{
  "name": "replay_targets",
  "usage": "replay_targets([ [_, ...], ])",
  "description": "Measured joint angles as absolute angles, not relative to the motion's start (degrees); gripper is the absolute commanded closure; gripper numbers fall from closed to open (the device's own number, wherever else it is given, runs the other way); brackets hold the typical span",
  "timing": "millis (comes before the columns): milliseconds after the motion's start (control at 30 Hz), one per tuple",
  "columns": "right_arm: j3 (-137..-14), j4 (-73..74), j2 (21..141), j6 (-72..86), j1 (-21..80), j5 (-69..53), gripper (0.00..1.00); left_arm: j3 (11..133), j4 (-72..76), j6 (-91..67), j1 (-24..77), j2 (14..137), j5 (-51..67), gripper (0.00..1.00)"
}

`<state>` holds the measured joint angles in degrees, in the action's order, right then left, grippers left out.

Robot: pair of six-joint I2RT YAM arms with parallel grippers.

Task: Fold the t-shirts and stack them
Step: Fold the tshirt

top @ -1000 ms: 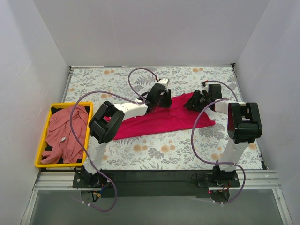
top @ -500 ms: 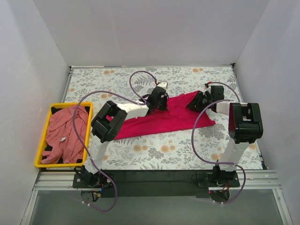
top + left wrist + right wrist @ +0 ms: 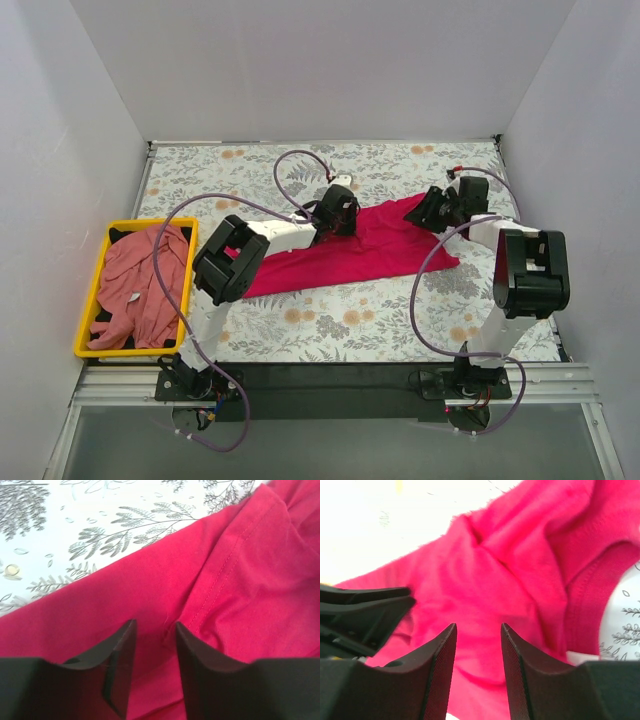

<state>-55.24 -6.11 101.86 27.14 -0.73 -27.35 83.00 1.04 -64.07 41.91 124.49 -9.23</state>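
Observation:
A bright magenta-red t-shirt (image 3: 350, 255) lies spread in a long band across the middle of the floral table (image 3: 400, 320). My left gripper (image 3: 345, 222) hangs over its back edge. In the left wrist view the left gripper (image 3: 155, 625) stands open, its jaws a little apart over the magenta t-shirt (image 3: 240, 570) beside a stitched seam. My right gripper (image 3: 424, 214) is at the shirt's back right corner. Close up, the right gripper (image 3: 478, 625) is open above the rumpled shirt (image 3: 510, 570), with nothing between its jaws. A dusty salmon-pink t-shirt (image 3: 140, 285) lies crumpled in the bin.
The yellow plastic bin (image 3: 90, 300) stands at the table's left edge. White walls close in the table at the back and on both sides. Purple cables loop above both arms. The left arm's fingers (image 3: 365, 610) show at the left of the right wrist view.
My right gripper has moved back and to the right, uncovering the shirt's back right corner. The left gripper has shifted slightly nearer over the shirt's back edge.

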Motion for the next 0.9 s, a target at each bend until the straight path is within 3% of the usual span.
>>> replay_targets([
  [133,-52.18,-6.50,95.50,28.27,-0.62,-26.96,0.52,82.91,-1.56,-63.20,41.71,121.64,-11.20,0.55],
  [500,-37.74,-5.50,88.25,30.94,-0.58,-27.16,0.52,74.63,-6.22,-58.96,37.32,109.16,-17.45,0.56],
  [733,-39.29,-5.74,91.85,30.89,-0.60,-25.45,0.52,70.57,-15.68,-58.48,32.47,111.46,-18.57,0.60],
  [900,-47.22,-6.26,99.02,30.50,-0.75,-24.75,0.52,71.53,-19.73,-61.06,32.36,111.53,-17.63,0.60],
])
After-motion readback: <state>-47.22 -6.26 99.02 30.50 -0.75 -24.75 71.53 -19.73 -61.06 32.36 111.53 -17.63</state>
